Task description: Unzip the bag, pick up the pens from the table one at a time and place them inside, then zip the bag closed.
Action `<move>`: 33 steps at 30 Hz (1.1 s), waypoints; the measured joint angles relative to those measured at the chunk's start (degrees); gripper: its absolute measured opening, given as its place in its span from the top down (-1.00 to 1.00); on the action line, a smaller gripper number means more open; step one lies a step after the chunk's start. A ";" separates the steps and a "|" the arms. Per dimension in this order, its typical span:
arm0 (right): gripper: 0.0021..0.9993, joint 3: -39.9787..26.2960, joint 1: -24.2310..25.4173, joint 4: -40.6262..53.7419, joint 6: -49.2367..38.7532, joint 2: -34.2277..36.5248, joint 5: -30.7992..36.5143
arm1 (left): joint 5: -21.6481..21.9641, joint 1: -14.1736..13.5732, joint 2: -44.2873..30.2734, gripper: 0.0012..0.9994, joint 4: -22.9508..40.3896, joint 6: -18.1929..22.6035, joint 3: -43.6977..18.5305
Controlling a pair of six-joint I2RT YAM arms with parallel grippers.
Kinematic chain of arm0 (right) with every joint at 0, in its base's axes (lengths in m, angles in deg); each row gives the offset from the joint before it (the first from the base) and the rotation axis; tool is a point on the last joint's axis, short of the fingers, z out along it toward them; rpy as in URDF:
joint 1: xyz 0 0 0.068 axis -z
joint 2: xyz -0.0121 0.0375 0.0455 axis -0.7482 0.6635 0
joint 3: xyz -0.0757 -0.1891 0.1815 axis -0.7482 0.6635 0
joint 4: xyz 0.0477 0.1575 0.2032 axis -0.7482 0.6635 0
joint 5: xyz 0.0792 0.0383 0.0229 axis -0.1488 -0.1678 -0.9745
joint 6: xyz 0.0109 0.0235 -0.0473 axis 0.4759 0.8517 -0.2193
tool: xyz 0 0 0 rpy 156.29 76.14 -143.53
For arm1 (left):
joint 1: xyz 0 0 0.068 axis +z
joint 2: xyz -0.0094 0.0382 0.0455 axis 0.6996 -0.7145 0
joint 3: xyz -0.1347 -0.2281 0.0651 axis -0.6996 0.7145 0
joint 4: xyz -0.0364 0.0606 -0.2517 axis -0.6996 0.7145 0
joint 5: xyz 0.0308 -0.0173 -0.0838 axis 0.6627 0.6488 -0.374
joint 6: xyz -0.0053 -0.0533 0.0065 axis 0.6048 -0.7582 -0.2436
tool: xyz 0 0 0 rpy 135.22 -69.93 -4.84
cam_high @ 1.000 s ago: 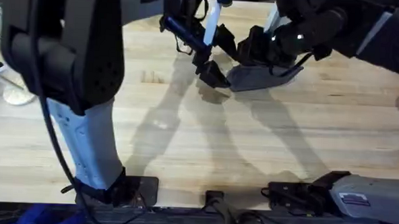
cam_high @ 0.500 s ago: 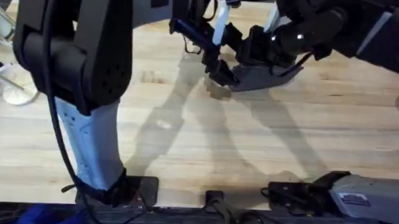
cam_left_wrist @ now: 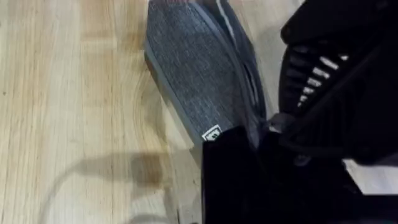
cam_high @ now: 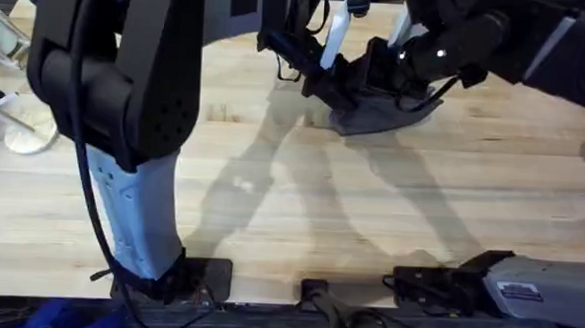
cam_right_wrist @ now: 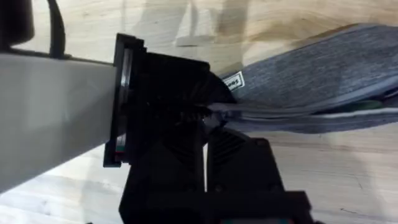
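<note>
On the table (cam_high: 271,203), grey bag (cam_left_wrist: 199,81) touching both claws, grips unclear.

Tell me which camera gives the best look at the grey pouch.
The left wrist view: the pouch shows its weave, label and zipper edge. The right wrist view shows one end behind the left gripper; the overhead view shows it mostly covered by both arms.

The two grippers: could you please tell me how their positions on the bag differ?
The left gripper sits at the bag's labelled end; the right gripper is there too. The left gripper reaches in from the left, the right gripper from the right. Both are black, at the bag.
</note>
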 joint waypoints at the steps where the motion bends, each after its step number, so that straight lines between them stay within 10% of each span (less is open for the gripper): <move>1: 0.94 0.00 0.31 0.00 0.00 0.00 -0.18 | 0.00 -0.01 0.00 0.91 -0.01 -0.02 0.00; 33: 0.94 0.20 26.97 1.10 -11.40 0.07 -6.39 | -0.02 -0.18 0.01 0.91 -0.44 -0.42 -0.07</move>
